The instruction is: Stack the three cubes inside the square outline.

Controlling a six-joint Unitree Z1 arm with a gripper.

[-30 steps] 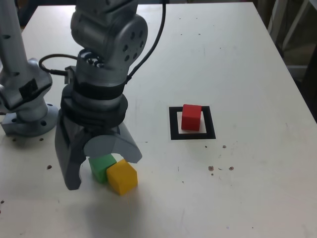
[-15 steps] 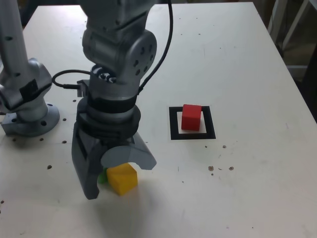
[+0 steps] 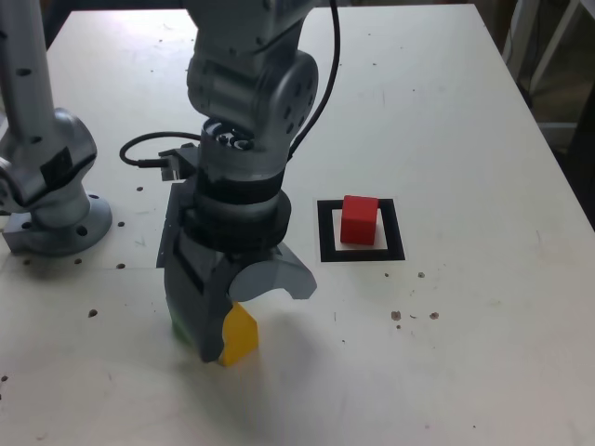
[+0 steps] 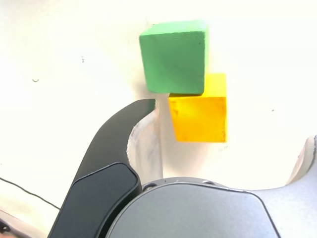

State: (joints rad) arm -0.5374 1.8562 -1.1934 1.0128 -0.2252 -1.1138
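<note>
Right now the pincer (image 3: 244, 321) hangs spread wide and empty over the yellow cube (image 4: 198, 112), which sits between its jaws on the counter (image 3: 465, 111). Touching it on the far side is the green cube (image 4: 174, 56), likely to be nudged in closing. Well apart toward the exterior view's right, the red cube (image 3: 359, 219) stands inside the outline (image 3: 325, 232).

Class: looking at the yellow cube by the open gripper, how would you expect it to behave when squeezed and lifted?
The yellow cube probably stays rigid: its edges look crisp. Flat faces suggest it won't roll. Its matte surface likely grips well. Touching the green cube, it may nudge that neighbour.
</note>
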